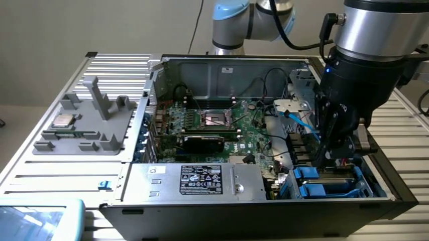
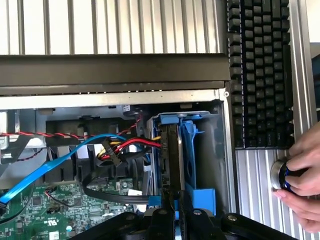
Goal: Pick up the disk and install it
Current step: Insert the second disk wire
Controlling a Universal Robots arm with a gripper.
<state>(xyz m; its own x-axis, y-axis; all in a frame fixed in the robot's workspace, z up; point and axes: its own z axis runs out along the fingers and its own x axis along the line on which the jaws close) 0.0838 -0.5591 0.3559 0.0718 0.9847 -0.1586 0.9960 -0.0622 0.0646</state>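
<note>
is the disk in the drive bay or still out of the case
In: the disk stands on edge inside the blue bay, with the gripper shut above it.

Your gripper [image 1: 328, 156] sits closed above the disk [image 2: 171, 160] in a tight bay: blue bracket [image 2: 192, 150] and case wall [image 2: 223, 150] crowd 3 o'clock, cables [image 2: 120, 150] block 9 o'clock, open overhead.

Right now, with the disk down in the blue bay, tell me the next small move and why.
Probably ease the disk a little deeper into the blue bay. The tool is shut above the disk, the disk stands on edge between the bay's blue walls, and the red and yellow cables lie just beside it, so a short, straight push seems safest.
</note>
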